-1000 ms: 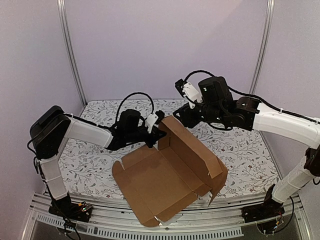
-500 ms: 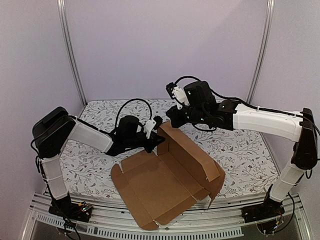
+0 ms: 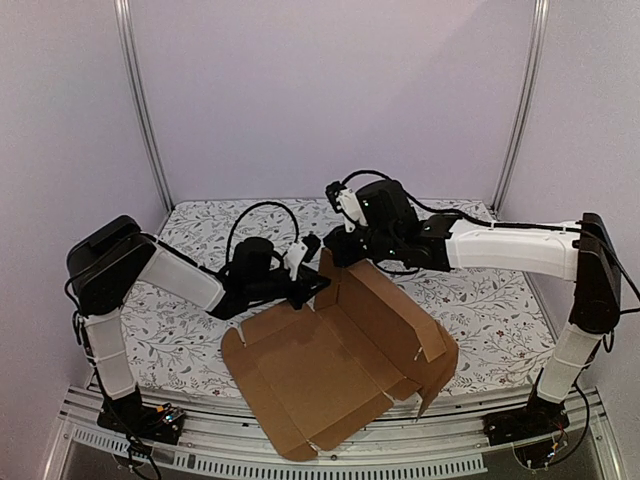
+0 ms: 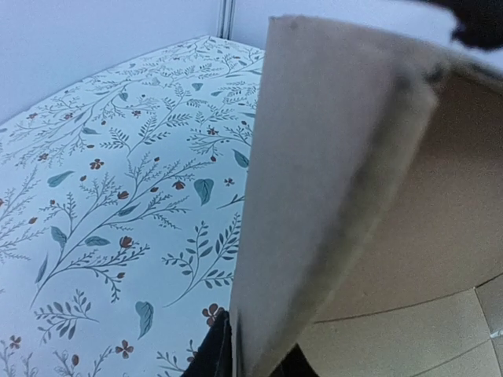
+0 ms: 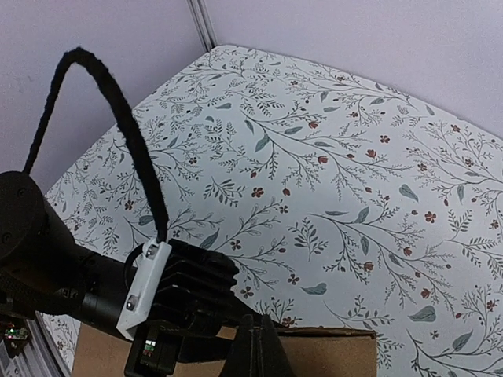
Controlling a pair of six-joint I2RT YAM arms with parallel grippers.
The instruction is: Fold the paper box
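Brown corrugated cardboard, the paper box (image 3: 310,375), lies half unfolded on the flowered tablecloth (image 3: 190,225), in the lower middle of the top view. From the left side of that view my left arm (image 3: 175,275) reaches low toward the centre. My left gripper (image 3: 312,284) is at the upright flap on the far left corner of the box. In the left wrist view this flap fills the middle and the right of the frame. My two dark fingers (image 4: 212,355) sit at the bottom edge with the cardboard between them, and these jaws are opening around the flap.

The base panel lies flat on the cloth. The long back wall stands up and runs from the centre toward the lower right. Just right of the left gripper, my right gripper (image 3: 336,256) is at the top of this wall's far end. Its jaws are fully closed. In the right wrist view its dark tip is at the upper cardboard edge, at the bottom of the frame, but I cannot tell if it pinches the cardboard. My right arm (image 3: 510,245) stretches away to the right edge.
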